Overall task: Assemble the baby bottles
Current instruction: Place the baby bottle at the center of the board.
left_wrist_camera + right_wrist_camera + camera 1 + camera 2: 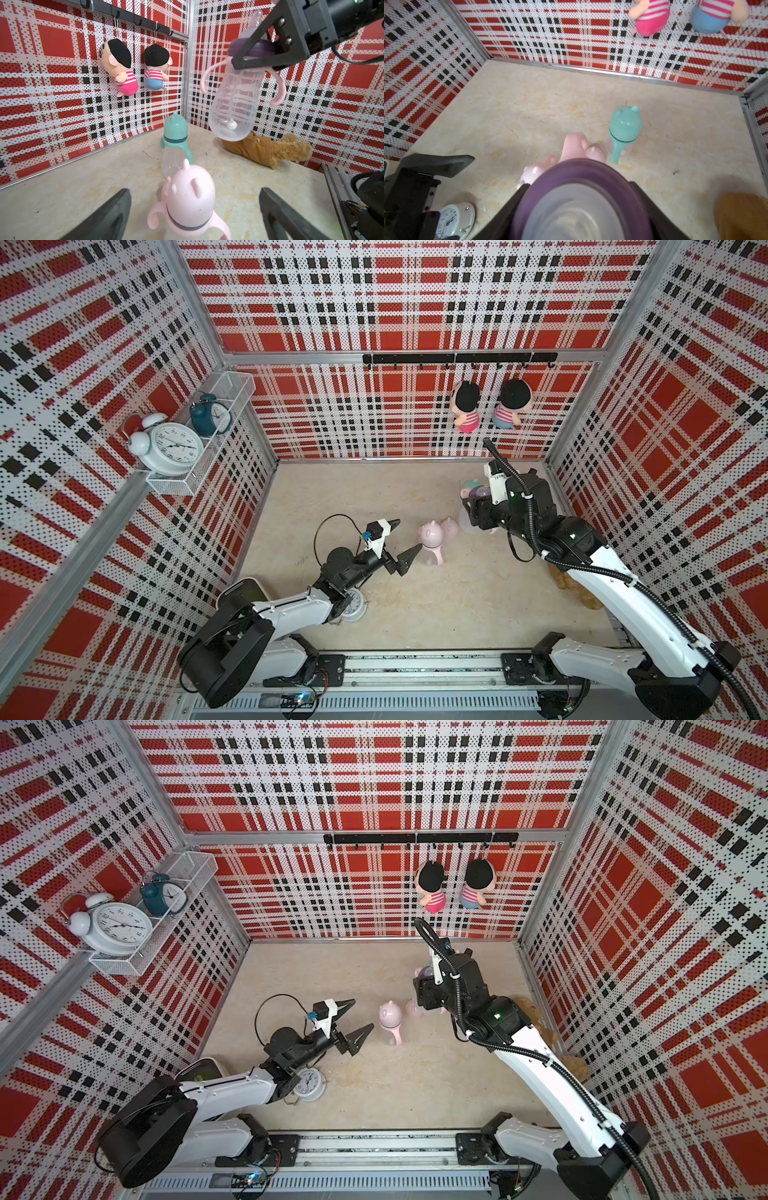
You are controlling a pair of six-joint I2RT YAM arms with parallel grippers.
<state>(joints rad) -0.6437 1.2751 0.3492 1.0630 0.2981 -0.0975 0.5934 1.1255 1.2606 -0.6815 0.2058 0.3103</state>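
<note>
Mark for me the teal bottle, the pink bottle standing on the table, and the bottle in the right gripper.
teal bottle (175, 127): left wrist view, on its dome cap.
pink bottle (188, 199): left wrist view, on its eared cap.
held bottle (234, 97): left wrist view, on its clear body.

- It was a robot test cell in a lab, not a home: perforated plaid-printed panels (395, 302) on aluminium posts (195, 302) boxed in a stone-look counter (374, 497).
- Behind the left fingers (409, 558), a left arm (286, 605) and a right arm (615, 593) stood on a slotted rail (415, 664), beside a lit circuit board (299, 697) and bare wiring.
- The props looked staged. Far beyond the fingers, plush dolls (465, 406) hung from a hook rail (457, 358). Off to their outer side, alarm clocks (170, 448) sat in a wall-mounted wire basket (174, 485).
</note>
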